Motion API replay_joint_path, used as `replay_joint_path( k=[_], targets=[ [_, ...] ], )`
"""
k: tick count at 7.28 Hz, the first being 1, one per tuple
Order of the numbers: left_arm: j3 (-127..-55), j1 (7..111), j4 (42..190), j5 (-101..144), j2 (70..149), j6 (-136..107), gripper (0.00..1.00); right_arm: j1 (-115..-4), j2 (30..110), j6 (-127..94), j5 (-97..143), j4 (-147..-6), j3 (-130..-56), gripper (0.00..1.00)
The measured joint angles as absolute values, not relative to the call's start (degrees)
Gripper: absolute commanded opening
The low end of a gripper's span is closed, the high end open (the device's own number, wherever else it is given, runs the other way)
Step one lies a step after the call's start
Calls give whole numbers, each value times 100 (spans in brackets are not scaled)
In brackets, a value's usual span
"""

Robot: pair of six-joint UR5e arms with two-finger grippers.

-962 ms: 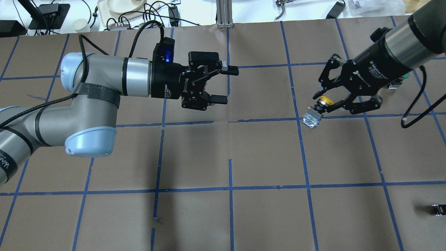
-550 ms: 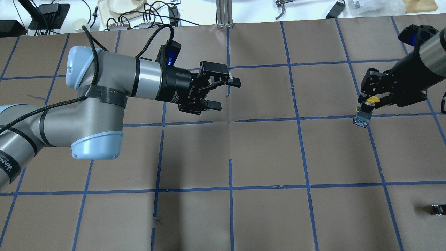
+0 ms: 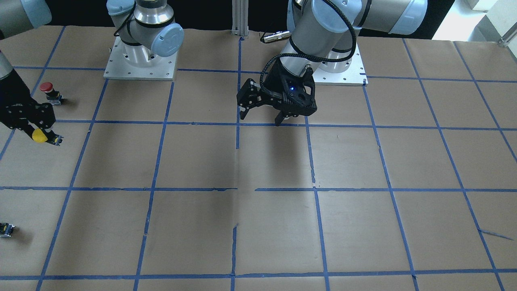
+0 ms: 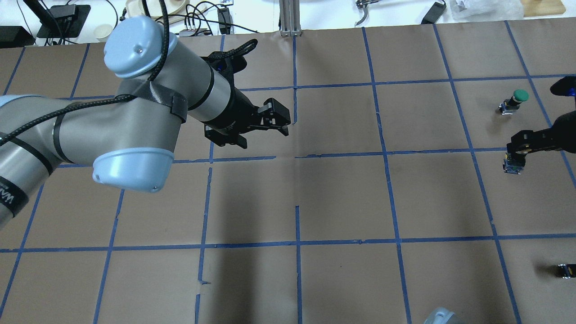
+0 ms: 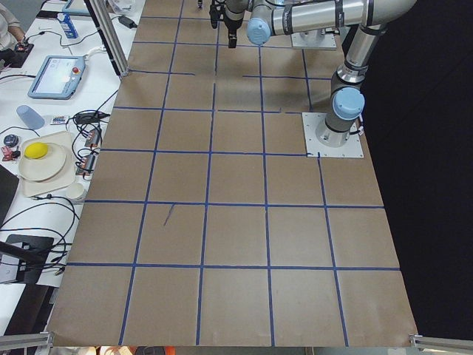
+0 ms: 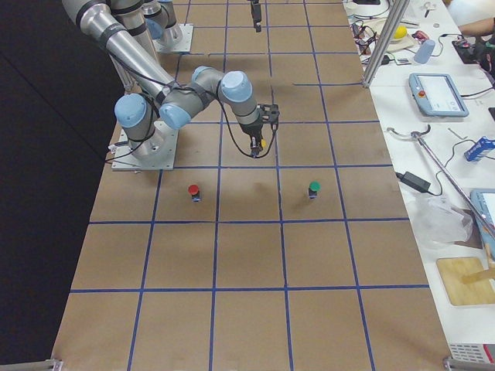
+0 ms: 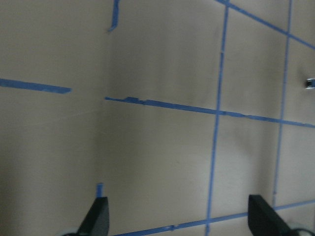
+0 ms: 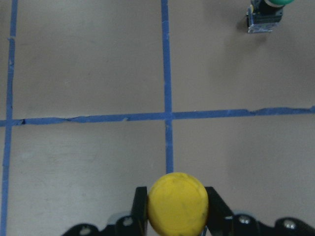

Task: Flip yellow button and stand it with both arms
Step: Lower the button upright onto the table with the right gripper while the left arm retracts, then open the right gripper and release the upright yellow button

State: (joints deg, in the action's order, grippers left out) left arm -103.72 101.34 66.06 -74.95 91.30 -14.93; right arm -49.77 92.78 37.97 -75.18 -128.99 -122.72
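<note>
The yellow button (image 3: 39, 136) has a round yellow cap and a black body on a blocky base. My right gripper (image 3: 35, 128) is shut on its body at the table's right side, well above the paper. In the overhead view the right gripper (image 4: 517, 149) points down and the button's base (image 4: 512, 167) shows below it. In the right wrist view the cap (image 8: 177, 200) faces the camera between the two fingers (image 8: 140, 205). The base does not touch the table. My left gripper (image 4: 265, 137) is open and empty near the table's middle, with its fingertips (image 7: 98, 216) spread wide.
A red-capped button (image 3: 46, 87) stands close to the yellow one, nearer the robot. A green-capped button (image 4: 517, 96) stands on its far side. Blue tape lines grid the brown paper.
My right gripper has carried the yellow button to the right and turned to point down. My left arm has pulled back and tilted its open gripper downward.
</note>
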Motion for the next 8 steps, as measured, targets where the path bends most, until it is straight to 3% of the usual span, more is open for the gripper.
replay_joint_path(
  k=[3, 5, 8],
  targets=[
    [-9451, 9811, 8516, -8748, 8963, -855, 100, -4071, 8149, 4912, -7199, -14120, -12297, 1],
    [-9265, 9511, 9239, -9055, 8763, -871, 100, -3895, 8006, 5091, -6894, -14227, -12312, 1],
    [-9332, 9335, 9143, -9051, 8700, -873, 100, -3795, 8000, 5441, -6539, -14383, -12524, 2]
  ],
)
